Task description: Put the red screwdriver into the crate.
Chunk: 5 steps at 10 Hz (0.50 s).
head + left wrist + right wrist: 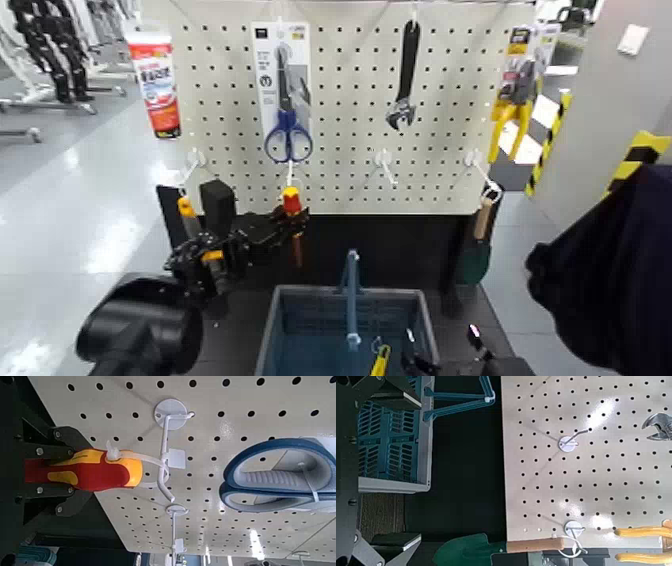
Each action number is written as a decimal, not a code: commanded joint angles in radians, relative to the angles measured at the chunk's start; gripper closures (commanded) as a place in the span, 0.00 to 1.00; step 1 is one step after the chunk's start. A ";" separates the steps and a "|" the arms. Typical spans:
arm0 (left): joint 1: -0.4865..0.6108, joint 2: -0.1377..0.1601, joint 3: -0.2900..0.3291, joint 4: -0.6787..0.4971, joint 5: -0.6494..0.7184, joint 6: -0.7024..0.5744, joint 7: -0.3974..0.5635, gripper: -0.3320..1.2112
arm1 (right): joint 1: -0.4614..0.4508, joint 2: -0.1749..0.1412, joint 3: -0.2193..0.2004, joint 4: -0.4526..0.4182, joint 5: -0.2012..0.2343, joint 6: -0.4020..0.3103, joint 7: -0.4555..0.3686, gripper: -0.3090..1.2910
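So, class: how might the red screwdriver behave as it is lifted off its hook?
The red screwdriver will probably stay stiff, its handle looking solid. Its bulging handle may resist slipping from the left end effector. The loop at its end could snag, making it swing.

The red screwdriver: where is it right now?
In the head view, the screwdriver is left of centre, in the left gripper's fingers, just below the blue scissors.
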 commanded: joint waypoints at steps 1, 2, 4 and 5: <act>0.008 0.002 -0.007 -0.017 0.001 -0.003 0.000 0.95 | -0.001 -0.001 0.000 0.002 0.000 -0.002 0.000 0.28; 0.017 0.002 -0.007 -0.031 0.001 -0.001 0.001 0.95 | -0.002 -0.001 0.002 0.003 -0.002 0.000 0.000 0.28; 0.051 0.002 0.003 -0.083 0.001 0.014 0.011 0.95 | -0.002 -0.003 0.002 0.003 -0.003 0.003 0.000 0.28; 0.066 0.002 0.008 -0.106 0.002 0.020 0.014 0.95 | -0.002 -0.003 0.002 0.002 -0.003 0.004 0.000 0.28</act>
